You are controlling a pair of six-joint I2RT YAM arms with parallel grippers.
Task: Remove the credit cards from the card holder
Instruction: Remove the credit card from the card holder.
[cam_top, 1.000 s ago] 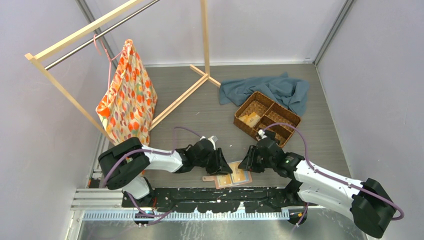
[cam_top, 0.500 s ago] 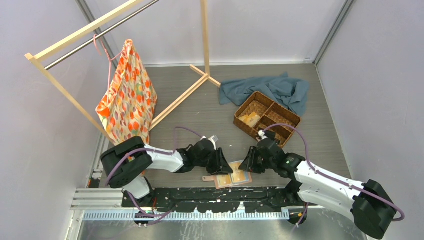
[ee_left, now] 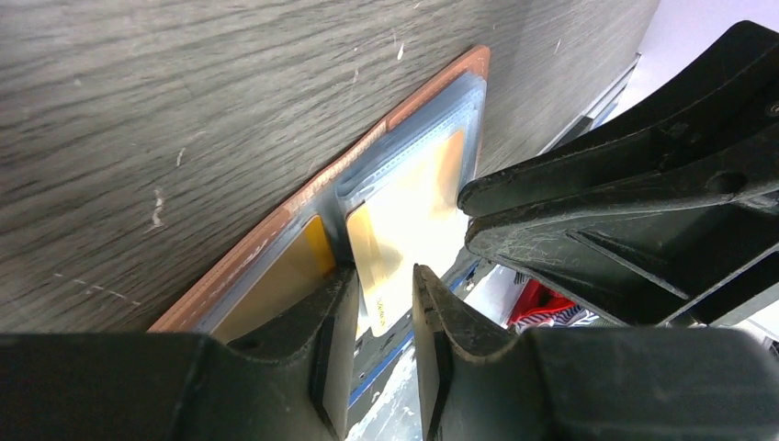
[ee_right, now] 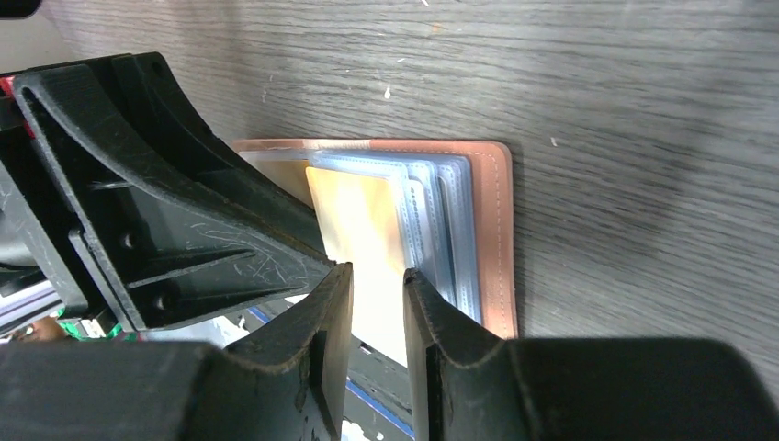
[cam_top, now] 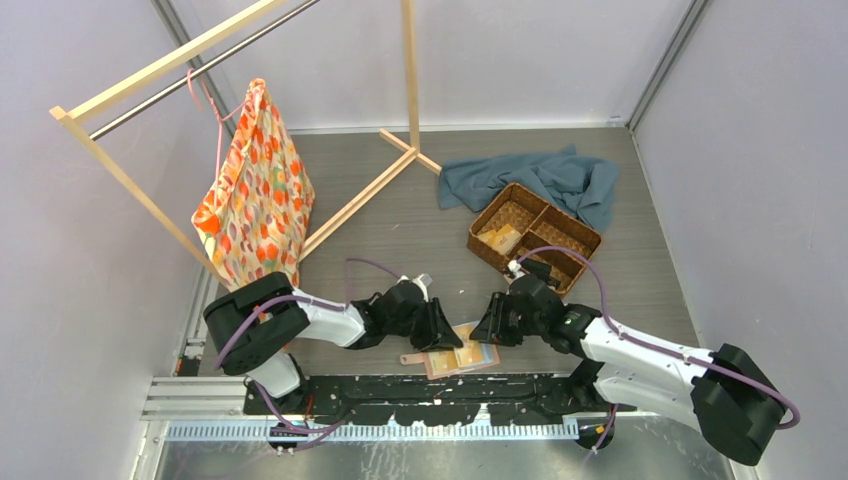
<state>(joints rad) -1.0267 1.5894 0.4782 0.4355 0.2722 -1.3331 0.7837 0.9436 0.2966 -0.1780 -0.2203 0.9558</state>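
The salmon-pink card holder lies open at the table's near edge, its grey slots up. It also shows in the left wrist view and the right wrist view. A tan-gold card sticks out of the right half, over the edge; it also shows in the left wrist view. Another gold card sits in the left half. My left gripper and right gripper hover close together over the holder. Both are narrowly open, with nothing between the fingers.
A brown woven basket with tan cards in one compartment stands behind the right arm. A blue cloth lies behind it. A wooden rack with a patterned bag stands at the back left. The black rail runs below the holder.
My right gripper has shifted a little left, closer to the left gripper over the holder. The holder has slid slightly left.
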